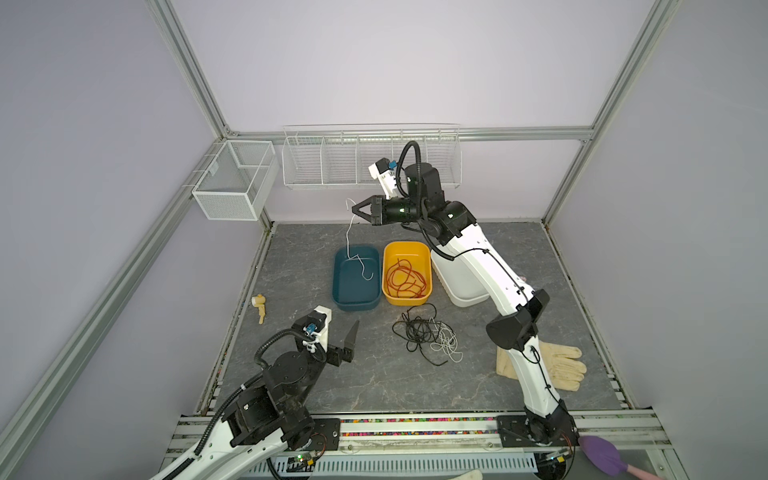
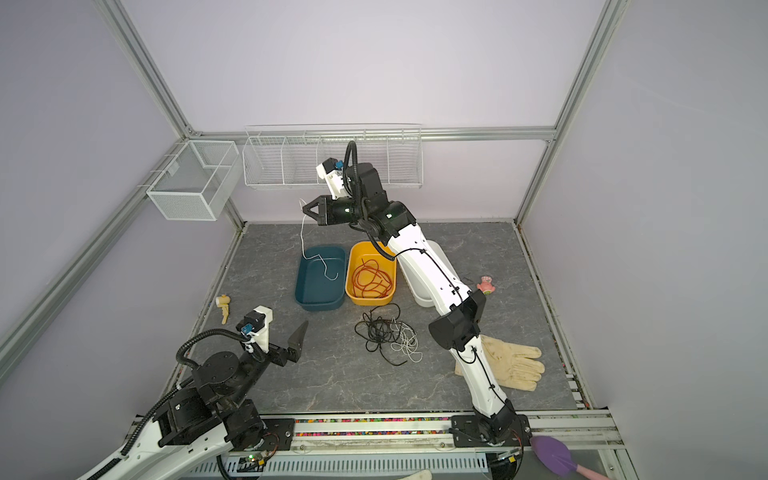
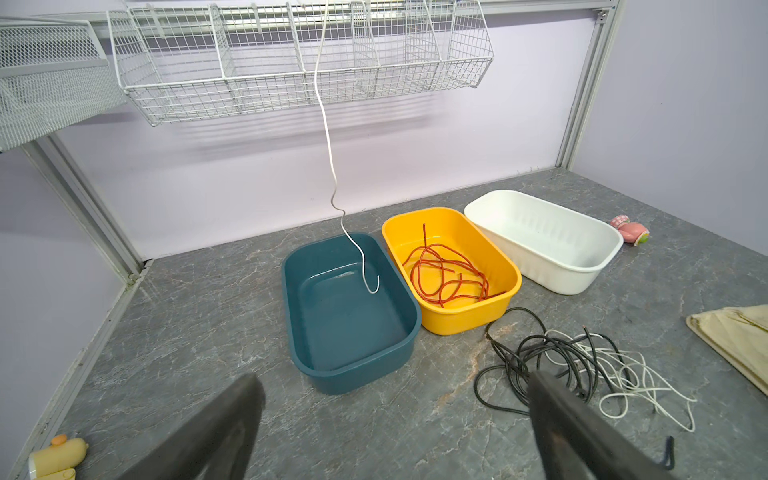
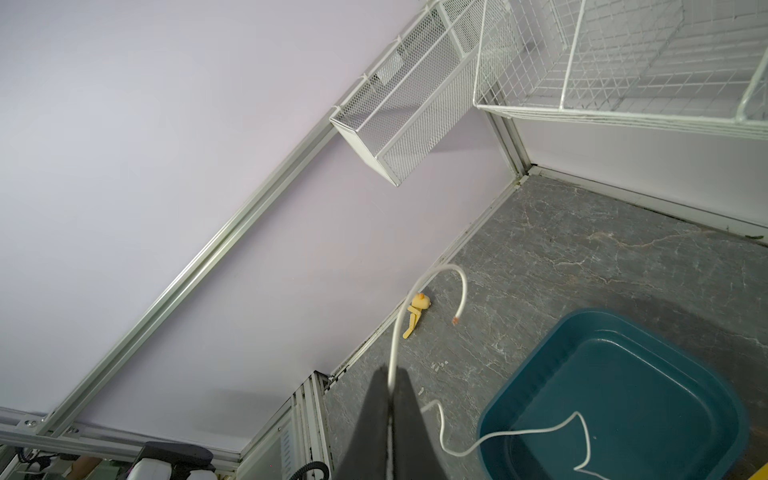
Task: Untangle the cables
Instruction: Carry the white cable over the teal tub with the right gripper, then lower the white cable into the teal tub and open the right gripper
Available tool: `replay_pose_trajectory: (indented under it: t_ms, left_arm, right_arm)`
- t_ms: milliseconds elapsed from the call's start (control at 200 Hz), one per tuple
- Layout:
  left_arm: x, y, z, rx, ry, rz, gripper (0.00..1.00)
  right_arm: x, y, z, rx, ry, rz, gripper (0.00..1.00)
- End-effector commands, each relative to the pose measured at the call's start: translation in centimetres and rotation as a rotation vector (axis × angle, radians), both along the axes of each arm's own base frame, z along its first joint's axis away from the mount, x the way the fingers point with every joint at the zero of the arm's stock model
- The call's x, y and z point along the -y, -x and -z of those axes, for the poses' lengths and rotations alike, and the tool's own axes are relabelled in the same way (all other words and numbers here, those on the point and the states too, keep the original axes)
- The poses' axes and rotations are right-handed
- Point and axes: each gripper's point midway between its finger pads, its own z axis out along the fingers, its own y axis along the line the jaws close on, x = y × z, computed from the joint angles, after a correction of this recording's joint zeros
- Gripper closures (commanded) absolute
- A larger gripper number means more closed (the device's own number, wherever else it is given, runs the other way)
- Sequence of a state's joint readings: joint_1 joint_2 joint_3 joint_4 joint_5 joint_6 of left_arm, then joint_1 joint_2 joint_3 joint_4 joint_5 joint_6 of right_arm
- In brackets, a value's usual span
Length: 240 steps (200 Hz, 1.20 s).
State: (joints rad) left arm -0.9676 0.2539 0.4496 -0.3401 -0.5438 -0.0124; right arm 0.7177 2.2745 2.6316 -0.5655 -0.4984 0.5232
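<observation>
the right gripper (image 1: 353,208) was pinched on the white cable (image 3: 328,137) just short of one end; light, limp and slip-prone, it hung below the jaws, long axis near vertical, free end apparently in the blue tub (image 1: 355,305). the left gripper (image 3: 395,376) stood spread and empty, the black-white tangle (image 3: 582,365) ahead of its jaws.

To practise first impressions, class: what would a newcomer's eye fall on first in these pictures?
The right gripper, raised high at the back, pinches a white cable that dangles into the blue tub. An orange cable lies coiled in the yellow tub, and a black and white tangle sits on the table in front.
</observation>
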Motion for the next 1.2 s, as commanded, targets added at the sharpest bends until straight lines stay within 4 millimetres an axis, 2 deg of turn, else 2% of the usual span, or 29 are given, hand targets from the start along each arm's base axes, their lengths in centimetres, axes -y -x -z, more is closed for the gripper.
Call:
replay_pose_trajectory:
  t_ms: [0,355,705,890,1194]
  left_arm:
    - [0.1,0.0,0.1,0.018,-0.008,0.013,0.01]
    - [0.6,0.1,0.6,0.009,-0.021,0.035,0.01]
    - [0.5,0.1,0.3,0.02,-0.009,0.034,0.01]
    - [0.5,0.1,0.3,0.021,-0.004,0.033,0.01]
    - [0.5,0.0,0.5,0.017,-0.008,0.028,0.01]
  right_arm:
    - [-1.2,-0.4,3.3,-0.033,0.039,-0.012,0.93]
    - [-1.9,-1.0,12.7,-0.084,0.255,0.032,0.94]
    - [-1.3,-0.9,19.8,-0.134,0.435,0.089,0.93]
    - [-0.7,-1.1,22.8,-0.133,0.54,0.119,0.93]
    - [-0.8,-0.6,25.6,-0.125,0.625,0.107,0.93]
